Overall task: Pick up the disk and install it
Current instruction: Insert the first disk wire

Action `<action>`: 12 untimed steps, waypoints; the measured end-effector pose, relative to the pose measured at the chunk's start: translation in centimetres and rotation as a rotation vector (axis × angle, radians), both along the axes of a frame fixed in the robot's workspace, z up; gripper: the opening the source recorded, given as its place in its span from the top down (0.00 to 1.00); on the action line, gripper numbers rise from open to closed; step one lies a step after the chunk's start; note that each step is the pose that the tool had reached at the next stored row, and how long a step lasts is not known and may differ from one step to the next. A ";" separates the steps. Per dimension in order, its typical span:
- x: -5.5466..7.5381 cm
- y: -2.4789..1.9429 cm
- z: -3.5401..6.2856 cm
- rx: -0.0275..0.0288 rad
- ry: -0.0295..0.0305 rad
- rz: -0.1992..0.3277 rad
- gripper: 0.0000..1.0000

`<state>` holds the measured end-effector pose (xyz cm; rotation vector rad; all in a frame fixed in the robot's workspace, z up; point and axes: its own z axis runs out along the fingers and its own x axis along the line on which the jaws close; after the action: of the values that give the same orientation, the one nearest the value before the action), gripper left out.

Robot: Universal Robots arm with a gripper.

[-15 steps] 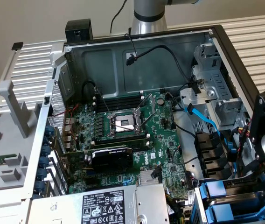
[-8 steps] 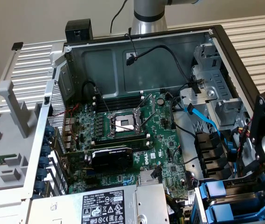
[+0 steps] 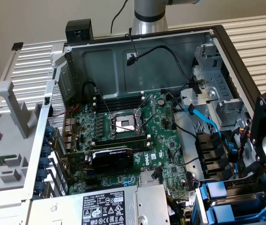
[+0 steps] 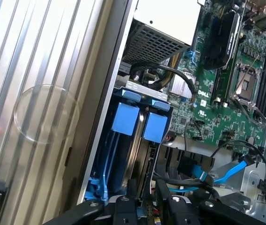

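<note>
Closest in, the gripper [image 4: 147,194] hangs right over the end of the drive bay [image 4: 102,140]. Its claw is spread just a little, and I can't see it pinching anything. The disk [image 4: 154,127] stands on edge in its blue carrier inside that bay, lined up with the gap in the claw. A second blue carrier [image 4: 123,117] sits just beside it.

My read is that this is the install end of the job, with the disk already down in its slot rather than out waiting to be grabbed. Whatever happens here has to stay square to the bay, because the blue SATA cable [image 4: 226,171] and some black leads run very close by.

Further back are the motherboard [image 4: 208,108], then the CPU socket [image 4: 245,82] and the power supply [image 4: 166,14].
</note>
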<state>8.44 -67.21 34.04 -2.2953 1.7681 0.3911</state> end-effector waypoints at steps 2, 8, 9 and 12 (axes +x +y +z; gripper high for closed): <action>0.0 0.00 0.00 0.0042 0.0030 0.000 0.79; 0.0 0.01 0.01 0.0138 0.0070 0.001 0.83; 0.0 0.02 0.00 0.0140 0.0074 0.001 0.83; 0.0 0.49 0.07 0.0137 0.0099 0.002 0.83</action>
<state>8.44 -66.72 34.11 -2.2898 1.7626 0.4142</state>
